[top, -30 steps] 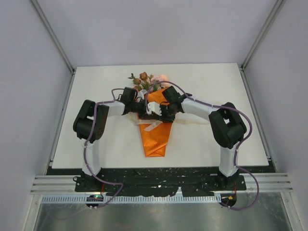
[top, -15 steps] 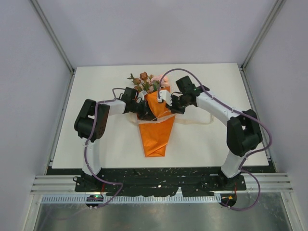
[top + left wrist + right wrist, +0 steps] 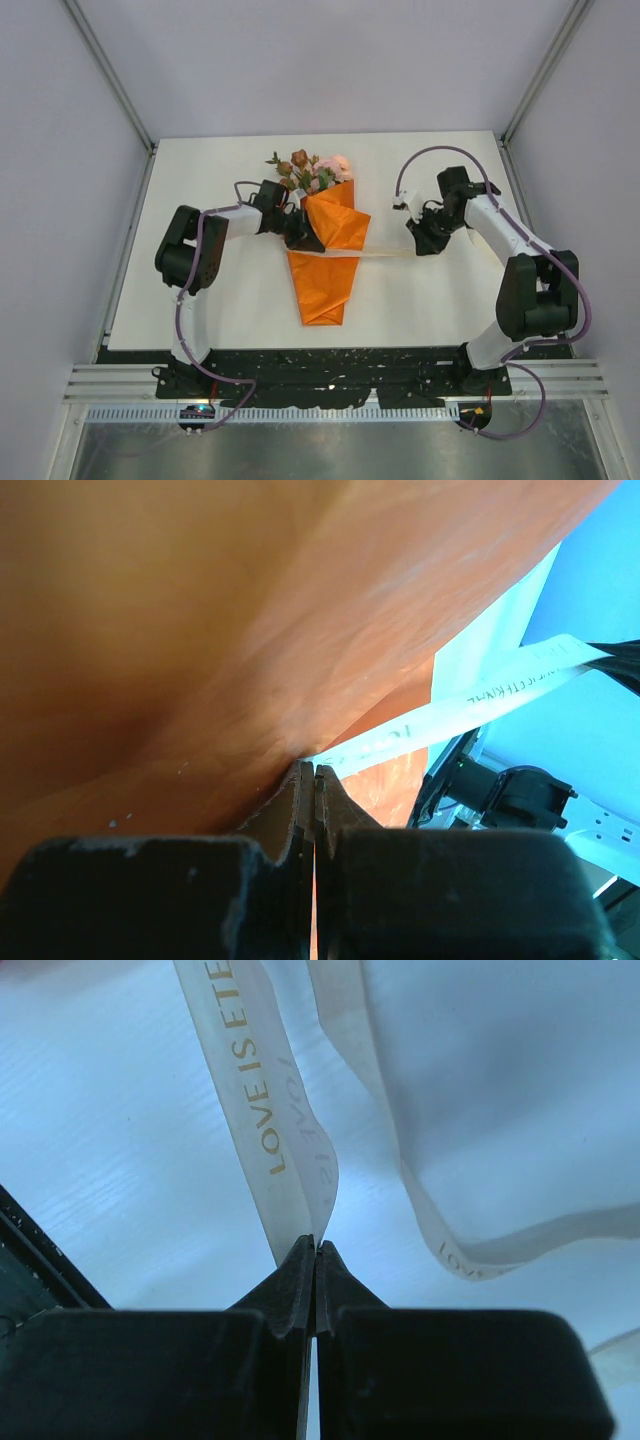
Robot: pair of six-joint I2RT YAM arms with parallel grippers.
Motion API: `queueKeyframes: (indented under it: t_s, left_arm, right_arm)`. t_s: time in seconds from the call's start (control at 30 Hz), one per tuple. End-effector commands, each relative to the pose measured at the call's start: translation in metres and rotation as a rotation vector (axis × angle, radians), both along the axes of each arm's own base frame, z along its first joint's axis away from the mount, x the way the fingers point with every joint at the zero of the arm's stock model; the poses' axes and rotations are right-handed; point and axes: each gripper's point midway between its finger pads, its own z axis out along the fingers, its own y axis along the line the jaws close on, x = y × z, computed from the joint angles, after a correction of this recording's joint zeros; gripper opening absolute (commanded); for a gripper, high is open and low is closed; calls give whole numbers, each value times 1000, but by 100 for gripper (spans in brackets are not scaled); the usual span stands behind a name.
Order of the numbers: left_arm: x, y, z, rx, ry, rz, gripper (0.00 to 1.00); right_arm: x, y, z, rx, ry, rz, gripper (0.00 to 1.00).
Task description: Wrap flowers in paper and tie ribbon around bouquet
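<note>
The bouquet lies in the middle of the table, a cone of orange paper [image 3: 325, 272] with the flowers [image 3: 308, 170] showing at its far, wide end. My left gripper [image 3: 303, 235] presses against the cone's middle. In the left wrist view it [image 3: 315, 770] is shut, with the ribbon [image 3: 480, 695] running off from its tips and the orange paper [image 3: 200, 630] filling the view. The cream ribbon [image 3: 385, 254] stretches across the cone to my right gripper [image 3: 418, 243], well to the right of the bouquet. In the right wrist view that gripper [image 3: 316, 1248] is shut on a fold of the printed ribbon [image 3: 255, 1090].
The white table [image 3: 220, 300] is ringed by grey enclosure walls and metal posts. The right arm's cable [image 3: 430, 152] loops above its wrist. A loose length of ribbon [image 3: 480, 1250] trails on the table beside the right gripper.
My right gripper has closed on the ribbon and swung right, away from the bouquet, drawing the ribbon out across the cone. The left arm has stayed at the cone's middle.
</note>
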Motion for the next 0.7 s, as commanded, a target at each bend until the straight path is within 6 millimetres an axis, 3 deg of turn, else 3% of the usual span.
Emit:
queueKeyframes:
  t_s: [0.0, 0.27, 0.37, 0.47, 0.63, 0.67]
  left_arm:
    - [7, 5, -7, 47, -23, 3, 0]
    - [8, 3, -8, 48, -23, 1, 0]
    - [9, 4, -7, 43, -24, 1, 0]
    - [8, 3, -6, 40, -27, -5, 0]
    - [6, 1, -6, 36, -29, -12, 0]
    - [6, 0, -5, 36, -30, -15, 0]
  right_arm:
    - [-25, -27, -4, -1, 114, -130, 5]
    - [-38, -59, -40, -43, 246, -265, 6]
    - [-37, -68, -53, -67, 286, -326, 13]
    - [-34, -79, -61, -96, 310, -369, 32]
    - [-33, -105, -57, -178, 290, -382, 38]
    - [-30, -112, -52, -175, 281, -391, 44]
